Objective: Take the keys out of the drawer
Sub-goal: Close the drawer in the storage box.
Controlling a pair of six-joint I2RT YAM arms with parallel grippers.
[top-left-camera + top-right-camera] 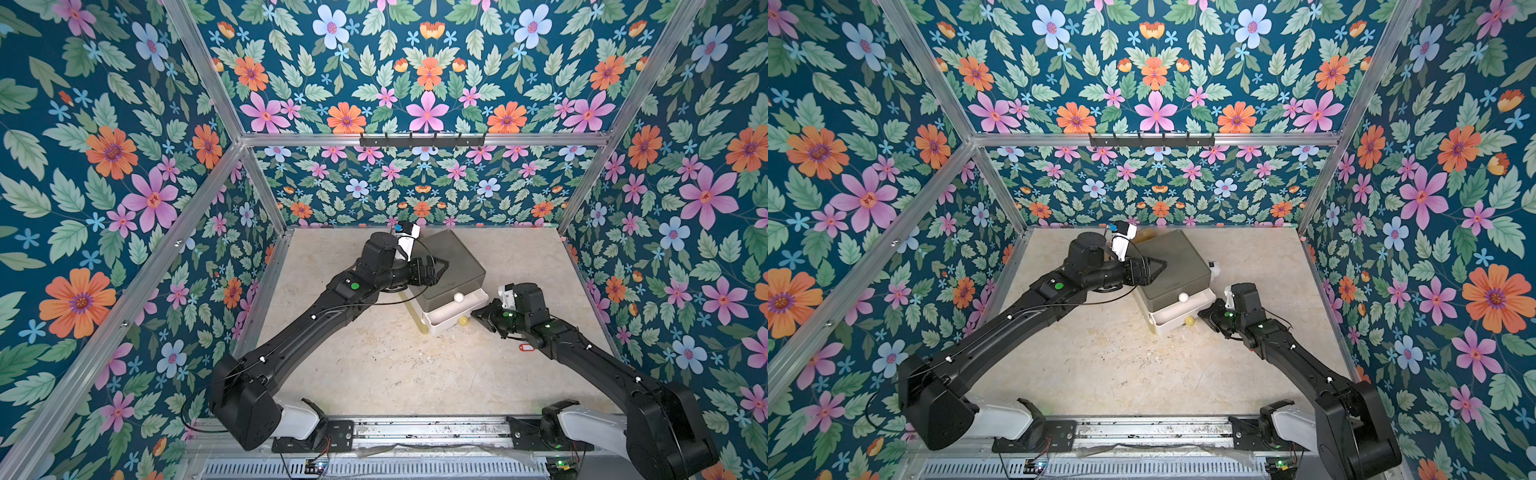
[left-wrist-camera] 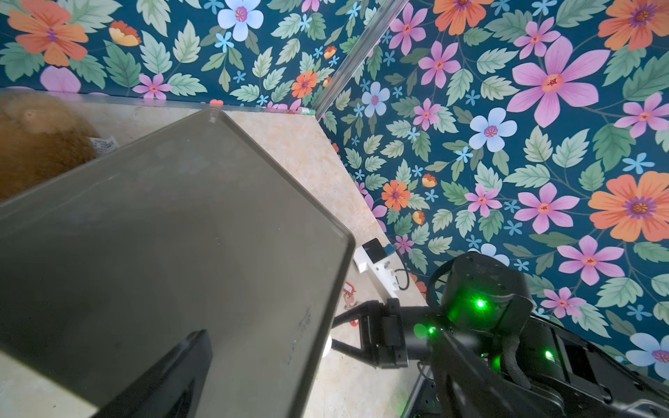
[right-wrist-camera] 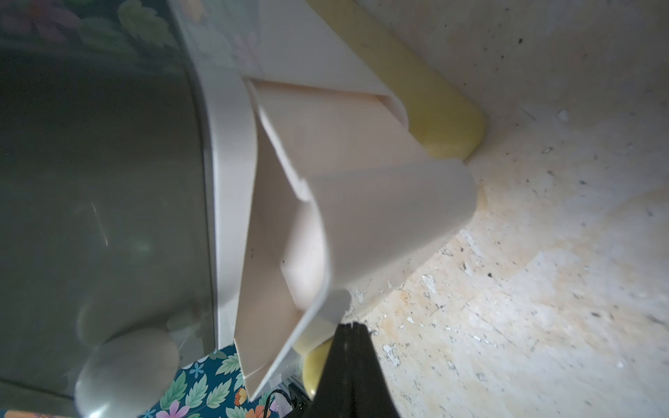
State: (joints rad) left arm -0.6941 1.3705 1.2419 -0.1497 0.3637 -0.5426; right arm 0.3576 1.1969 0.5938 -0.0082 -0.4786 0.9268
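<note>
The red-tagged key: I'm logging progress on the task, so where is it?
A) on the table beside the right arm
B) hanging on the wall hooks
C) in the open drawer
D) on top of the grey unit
A: in a top view the red-tagged key lies on the table beside the right arm, outside the open drawer.
</note>
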